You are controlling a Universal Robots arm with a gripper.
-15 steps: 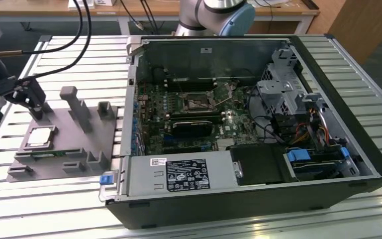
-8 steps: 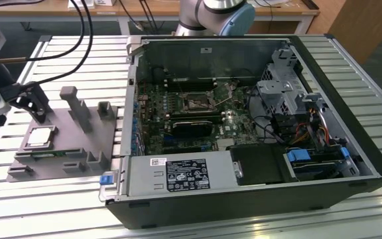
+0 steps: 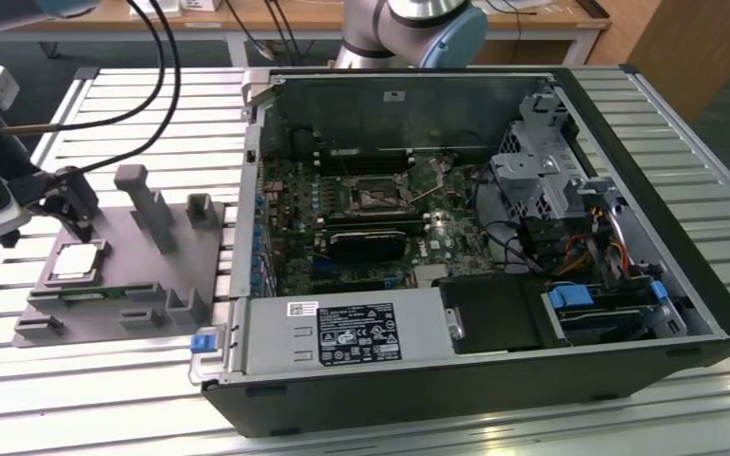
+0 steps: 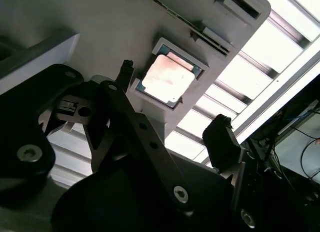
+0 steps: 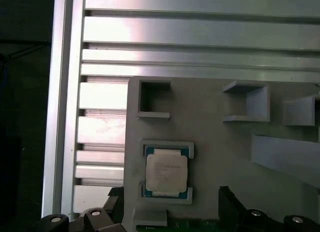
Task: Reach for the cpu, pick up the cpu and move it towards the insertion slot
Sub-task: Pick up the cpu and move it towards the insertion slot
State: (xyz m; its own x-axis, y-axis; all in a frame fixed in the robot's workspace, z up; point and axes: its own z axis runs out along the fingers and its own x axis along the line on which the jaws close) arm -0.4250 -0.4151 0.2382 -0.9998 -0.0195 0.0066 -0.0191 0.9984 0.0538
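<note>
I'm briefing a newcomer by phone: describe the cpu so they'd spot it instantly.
To the exterior view's left of the open computer case lies a grey fixture plate with upright blocks. The cpu sits in its square pocket: the one flat, shiny silver square among dull grey plastic.

The small flat square cpu (image 5: 166, 172) is seen with a shiny silver metal top and a green-tan rim. Plain matt grey is shown by the plastic fixture plate (image 5: 210, 137). The slatted aluminium table (image 3: 124, 104) is striped in pale silver. The gripper (image 4: 173, 95) is coloured black. The square insertion slot (image 3: 374, 195) is black, silver-framed, and ringed by a green circuit board (image 3: 296, 218).
</note>
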